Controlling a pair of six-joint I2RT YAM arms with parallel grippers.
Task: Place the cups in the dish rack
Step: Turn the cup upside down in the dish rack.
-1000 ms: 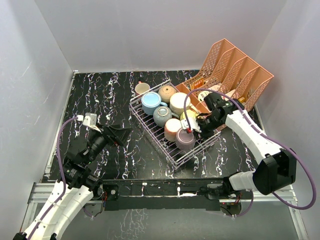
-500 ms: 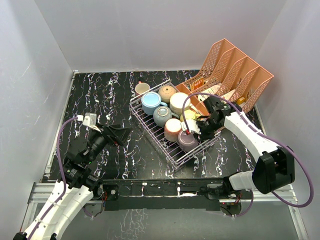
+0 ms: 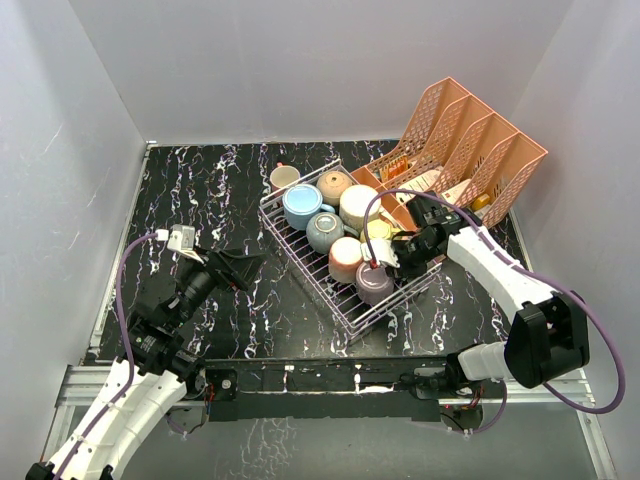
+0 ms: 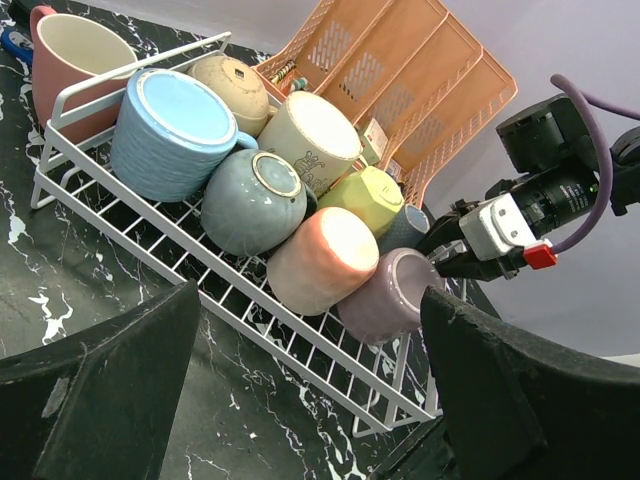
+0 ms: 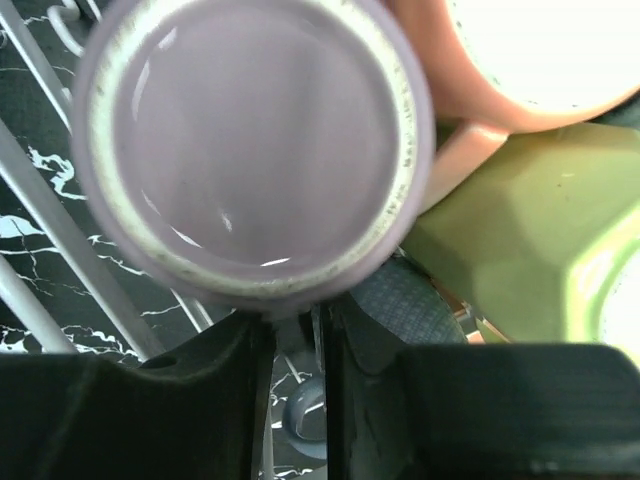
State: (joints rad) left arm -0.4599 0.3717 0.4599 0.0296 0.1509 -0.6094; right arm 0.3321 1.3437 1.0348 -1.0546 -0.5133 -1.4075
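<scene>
The mauve cup [image 3: 375, 284] has slid slightly nearer in the dish rack [image 3: 305, 258]; right tool [image 3: 383, 266] narrow beside it, grip unclear.

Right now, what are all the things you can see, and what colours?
table: one, black with white veins, under everything.
dish rack: one, white wire, mid-table.
light blue cup, tan cup, cream cup, grey-blue cup, yellow cup, peach cup, mauve cup: one each, in the rack.
blue-grey shape: one, half hidden behind yellow cup, unclear.
pink cup: one, on table by rack's far corner.
file organiser: one, salmon, far right.
left fingers: two, black, open, left of rack.
right fingers: two, black, closed at mauve cup.
</scene>
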